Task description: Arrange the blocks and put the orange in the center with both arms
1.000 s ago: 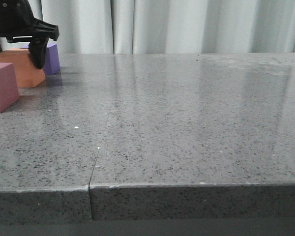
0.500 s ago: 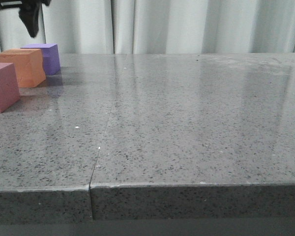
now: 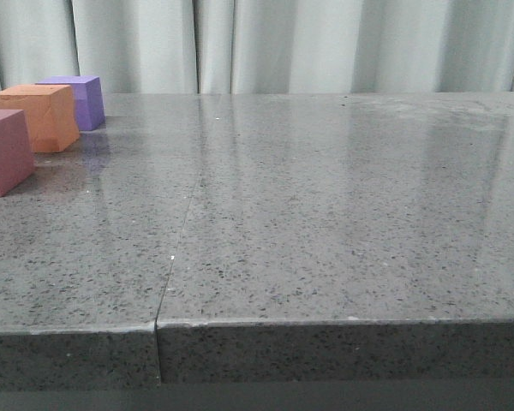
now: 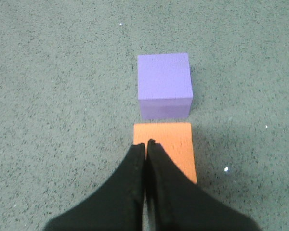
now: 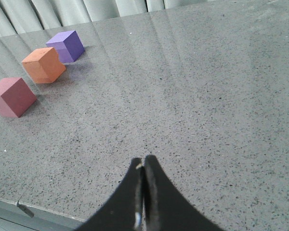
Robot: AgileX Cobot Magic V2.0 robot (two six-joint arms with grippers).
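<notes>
Three cubes stand in a row at the table's far left: a purple block [image 3: 79, 101] farthest back, the orange block [image 3: 38, 117] between, and a pink block [image 3: 3, 151] nearest. Small gaps part them. In the left wrist view my left gripper [image 4: 145, 144] is shut and empty, high above the orange block [image 4: 171, 139], with the purple block [image 4: 164, 84] just beyond it. My right gripper [image 5: 144, 160] is shut and empty over bare table, well away from the purple [image 5: 66, 45], orange [image 5: 43, 64] and pink [image 5: 12, 96] blocks. Neither gripper shows in the front view.
The grey speckled table [image 3: 325, 197] has a seam [image 3: 178, 240] running front to back, left of the middle. Its front edge [image 3: 325, 324] is near the camera. Pale curtains [image 3: 283, 43] hang behind the table.
My left gripper, low beside the orange block a second ago, has risen up and out of the front view. The three blocks have stayed where they were.
</notes>
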